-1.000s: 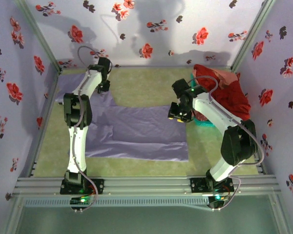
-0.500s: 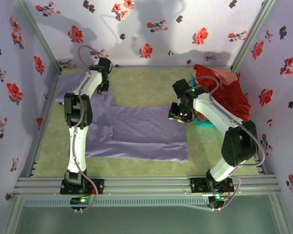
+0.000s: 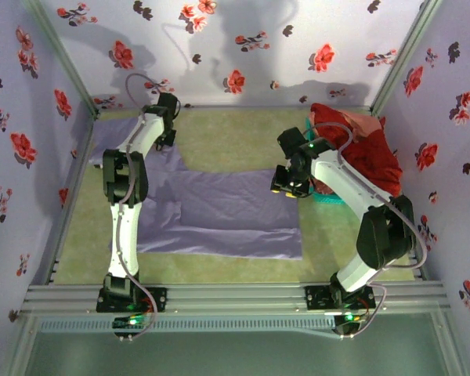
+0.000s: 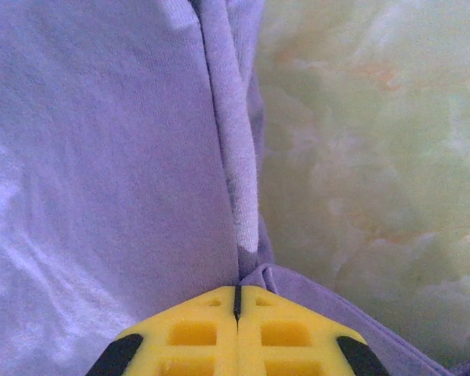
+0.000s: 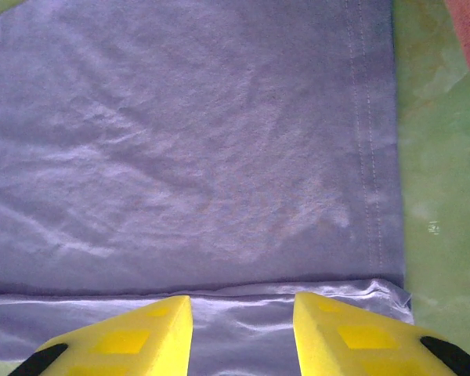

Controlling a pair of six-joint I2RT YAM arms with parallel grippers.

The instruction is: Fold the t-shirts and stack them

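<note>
**Lavender t-shirt** (image 3: 219, 207). Count: one. It lies across the middle of the green worktop (image 3: 235, 133), its near side already folded over in a strip, with a sleeve reaching toward the far left and the stitched hem at the right. The upturned face shows no lettering.

**Left gripper** (image 4: 236, 288). Count: one. It sits at the shirt's far-left part. Its yellow fingers are pressed together, and a ridge of lavender cloth runs right up to their tips. Judged to be pinching the shirt's edge there.

**Right gripper** (image 5: 243, 301). Count: one. Its fingers are spread with nothing between them, just above the shirt's right corner beside the hem.

**Red t-shirt** (image 3: 372, 160) and **pink garment** (image 3: 352, 119). At least one of each, heaped together at the far right over the teal basket (image 3: 327, 200). Basket count: one, mostly covered. How many shirts the heap holds cannot be told.

**Step in hand (judgement).** The arms are taking a second hold before the next fold. To do it well:
- The right gripper should settle onto the corner and catch every layer of cloth there.
- It should close fully before either arm rises.
- Both arms should then lift level and together, keeping the fabric taut between them so the crease falls straight.
- The travel should stay low and clear of the red heap.
</note>
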